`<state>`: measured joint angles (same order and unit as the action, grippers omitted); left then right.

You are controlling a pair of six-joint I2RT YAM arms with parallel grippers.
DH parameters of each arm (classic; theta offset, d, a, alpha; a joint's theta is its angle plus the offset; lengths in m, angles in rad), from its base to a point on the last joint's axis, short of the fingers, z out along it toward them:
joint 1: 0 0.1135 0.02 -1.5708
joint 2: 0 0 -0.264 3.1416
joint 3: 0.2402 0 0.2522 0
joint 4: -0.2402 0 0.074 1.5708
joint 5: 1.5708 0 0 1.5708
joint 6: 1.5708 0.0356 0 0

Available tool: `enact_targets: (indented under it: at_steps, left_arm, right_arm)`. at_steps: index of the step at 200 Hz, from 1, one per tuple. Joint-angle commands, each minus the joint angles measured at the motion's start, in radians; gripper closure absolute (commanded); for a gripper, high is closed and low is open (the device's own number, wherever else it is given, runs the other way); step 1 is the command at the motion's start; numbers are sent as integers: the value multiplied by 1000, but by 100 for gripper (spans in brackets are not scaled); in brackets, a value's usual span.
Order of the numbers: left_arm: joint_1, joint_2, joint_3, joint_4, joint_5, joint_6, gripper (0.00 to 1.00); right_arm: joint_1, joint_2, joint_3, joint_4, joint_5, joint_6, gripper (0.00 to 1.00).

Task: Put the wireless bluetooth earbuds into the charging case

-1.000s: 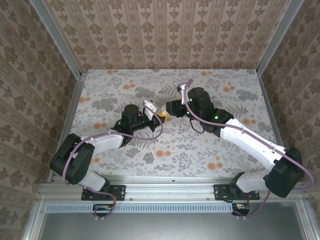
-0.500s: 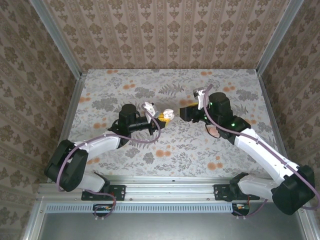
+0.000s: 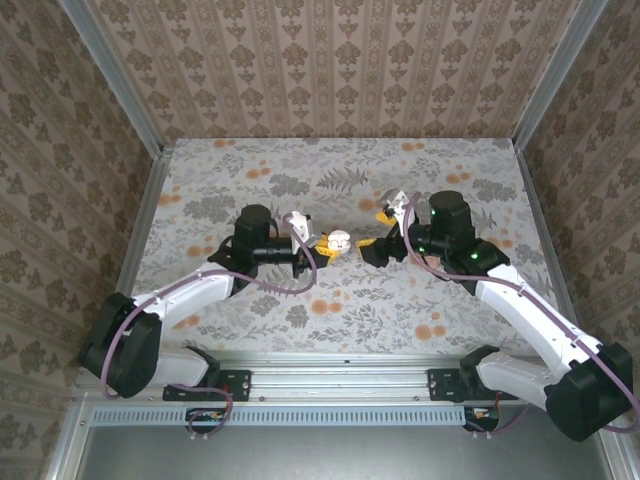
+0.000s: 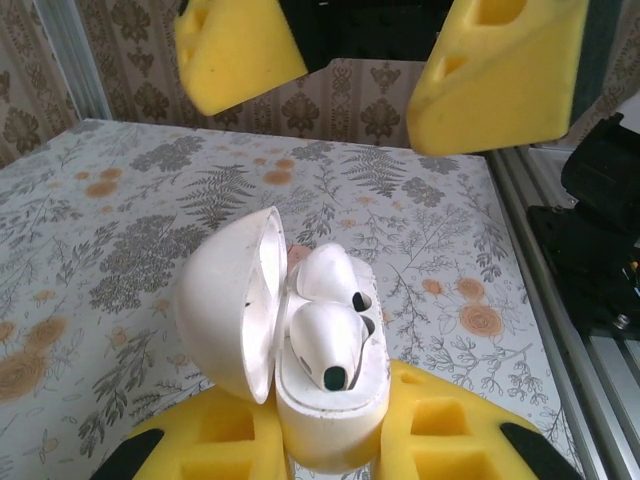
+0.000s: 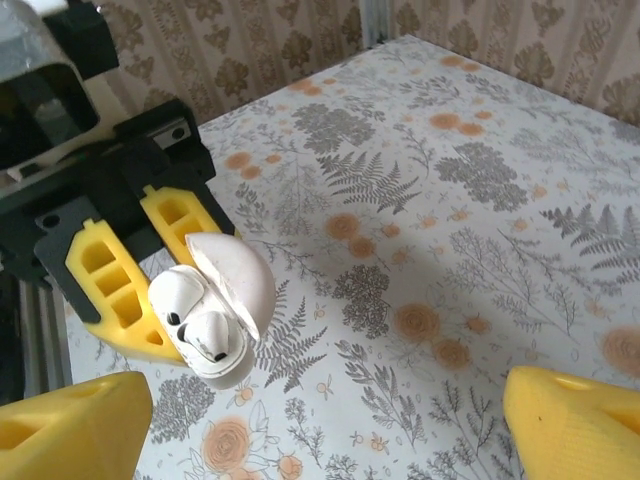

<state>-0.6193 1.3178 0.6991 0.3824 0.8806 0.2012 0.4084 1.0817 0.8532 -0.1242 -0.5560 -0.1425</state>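
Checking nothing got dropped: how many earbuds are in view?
2. Both small white plastic earbuds sit in the open white plastic charging case: one in the socket farther from the left wrist camera, one in the nearer. None seem hidden.

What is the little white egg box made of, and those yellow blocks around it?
The charging case looks like hard, smooth plastic: it is glossy white, with soft highlights on its open lid. The yellow pads look like matte foam or soft rubber, I think: the surface is dull, without shine, and the blocks have hollow cut-outs.
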Motion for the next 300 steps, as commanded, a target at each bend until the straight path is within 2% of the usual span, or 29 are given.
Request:
enact_targets:
  at_steps: [1, 42, 131, 209, 300]
  left_arm:
    - [9, -28, 30, -58, 50, 63, 95]
    - [9, -35, 33, -76, 53, 76, 95]
    - [9, -35, 40, -78, 54, 80, 95]
    - [9, -42, 48, -88, 52, 80, 95]
    - [9, -38, 42, -95, 47, 76, 95]
  right_arm:
    - [-4, 7, -27, -31, -120, -183, 8]
    - [10, 32, -28, -87, -144, -316, 9]
    - [64, 157, 40, -125, -192, -390, 13]
    - [92, 245, 108, -131, -254, -434, 21]
    - [95, 222, 126, -117, -275, -460, 24]
